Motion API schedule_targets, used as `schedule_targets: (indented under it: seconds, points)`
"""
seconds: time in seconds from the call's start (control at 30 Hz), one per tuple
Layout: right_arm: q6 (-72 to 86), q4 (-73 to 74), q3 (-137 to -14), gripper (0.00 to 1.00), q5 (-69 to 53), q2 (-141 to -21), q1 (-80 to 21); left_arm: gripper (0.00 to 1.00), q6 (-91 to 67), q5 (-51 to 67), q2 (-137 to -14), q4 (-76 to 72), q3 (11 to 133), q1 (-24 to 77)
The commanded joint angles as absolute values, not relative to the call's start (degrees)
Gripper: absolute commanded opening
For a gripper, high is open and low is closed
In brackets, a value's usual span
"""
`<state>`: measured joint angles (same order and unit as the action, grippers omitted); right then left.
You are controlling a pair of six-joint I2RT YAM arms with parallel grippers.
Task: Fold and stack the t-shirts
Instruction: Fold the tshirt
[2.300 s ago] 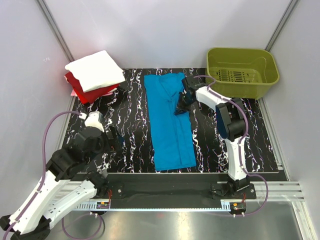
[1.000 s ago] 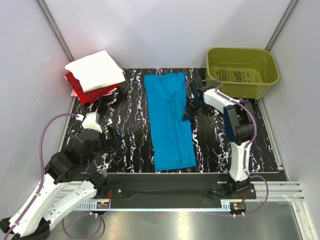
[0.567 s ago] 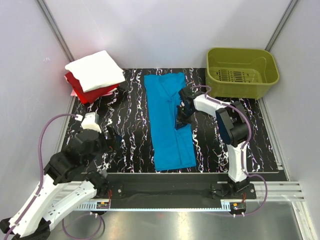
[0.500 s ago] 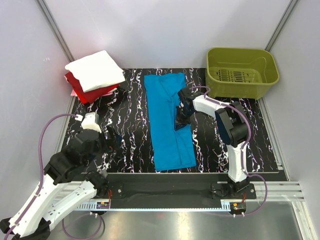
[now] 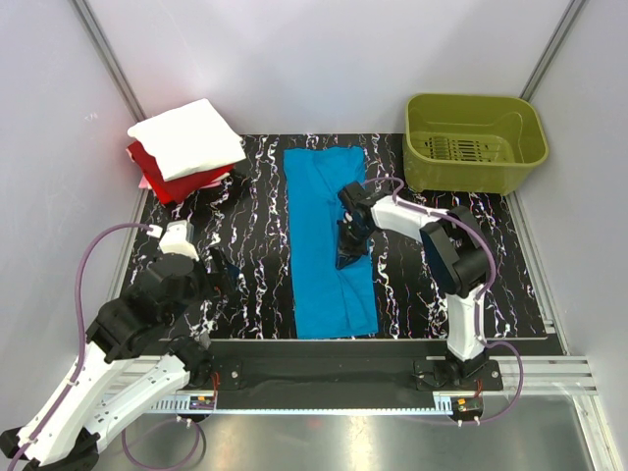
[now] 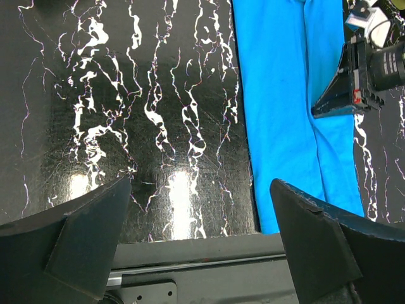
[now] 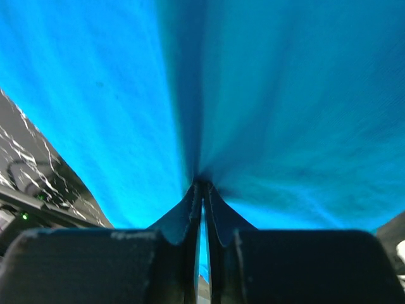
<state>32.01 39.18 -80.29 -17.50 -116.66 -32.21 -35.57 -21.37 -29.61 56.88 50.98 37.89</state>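
- Turquoise t-shirt (image 5: 316, 231): folded into a long, narrow strip with lengthwise creases.
- Right gripper (image 5: 345, 257): jaws clamped on a fold at the strip's 3 o'clock side.

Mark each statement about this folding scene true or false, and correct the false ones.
1. The right gripper is pinching the turquoise t-shirt. True.
2. The white t-shirt lies under the red t-shirt. False: the white one lies on top of the red one.
3. The left gripper holds cloth. False: it is open and empty, over the bare table.
4. The olive-green basket stands at the table's far right corner. True.
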Motion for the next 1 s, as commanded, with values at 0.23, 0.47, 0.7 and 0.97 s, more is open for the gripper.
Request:
schedule_targets:
  seconds: [0.23,0.47,0.7,0.97]
  points:
    - [34.19,41.57,-72.25,0.13,-19.25,-107.32,-34.1,0.99,-35.6,-22.94,-28.48,54.32,50.8,37.79]
    - [39.1,39.9,-65.92,0.14,-19.25,-102.48,-40.16,0.99,-35.6,-22.94,-28.56,54.32,50.8,37.79]
    - [44.2,37.01,-64.68,0.15,-20.21,-101.6,-48.95,0.99,-35.51,-22.85,-28.48,54.23,50.89,37.79]
    - [40.27,42.88,-68.29,0.63,-8.19,-95.02,-49.4,0.99,-35.51,-22.85,-28.48,54.23,50.8,37.88]
